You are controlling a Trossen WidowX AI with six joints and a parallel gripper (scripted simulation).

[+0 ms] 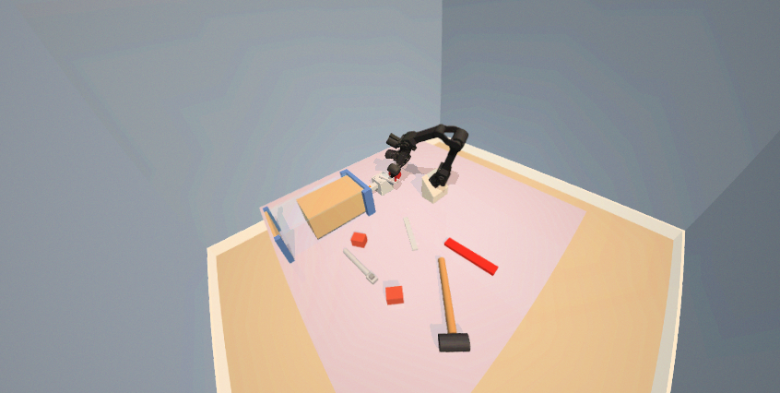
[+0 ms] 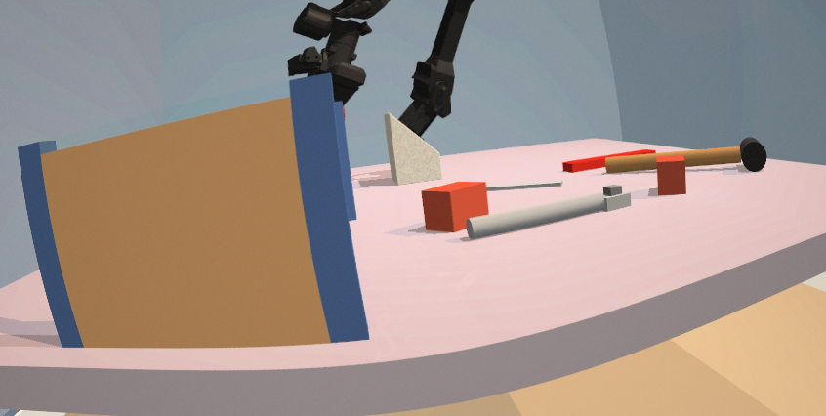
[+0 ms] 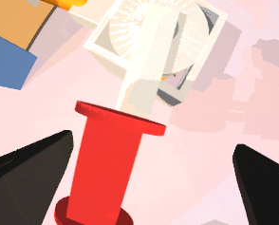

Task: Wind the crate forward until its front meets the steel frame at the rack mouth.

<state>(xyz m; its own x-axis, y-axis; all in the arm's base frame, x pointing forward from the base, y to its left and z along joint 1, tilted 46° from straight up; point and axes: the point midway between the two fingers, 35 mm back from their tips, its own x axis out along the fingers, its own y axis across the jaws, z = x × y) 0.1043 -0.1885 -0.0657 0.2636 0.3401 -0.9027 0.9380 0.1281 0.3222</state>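
Note:
The tan crate [image 1: 332, 205] sits flat in the clear-panelled cubby, its front close against the blue frame [image 1: 368, 202] [image 3: 10, 63] at the mouth; whether they touch I cannot tell. The pale winch [image 1: 384, 185] [image 3: 122, 32] stands in front, with an orange strap [image 3: 72, 4] towards the crate. The handle's white bar [image 3: 143, 70] lies across the winch top; its key is hidden. Its red grip [image 1: 397, 175] [image 3: 105, 165] stands out beyond the housing. My gripper [image 3: 156, 146] is open, its fingers wide apart on either side of the grip, the left finger nearer it.
Loose items on the bench are a grey socket-ended tool [image 1: 359, 265] [image 2: 537, 214], two red blocks [image 1: 359, 239] [image 1: 394, 295], a thin pale strip [image 1: 410, 233], a red bar [image 1: 470, 256] and a mallet [image 1: 447, 295]. The arm's pale base wedge [image 1: 432, 192] stands beyond the winch.

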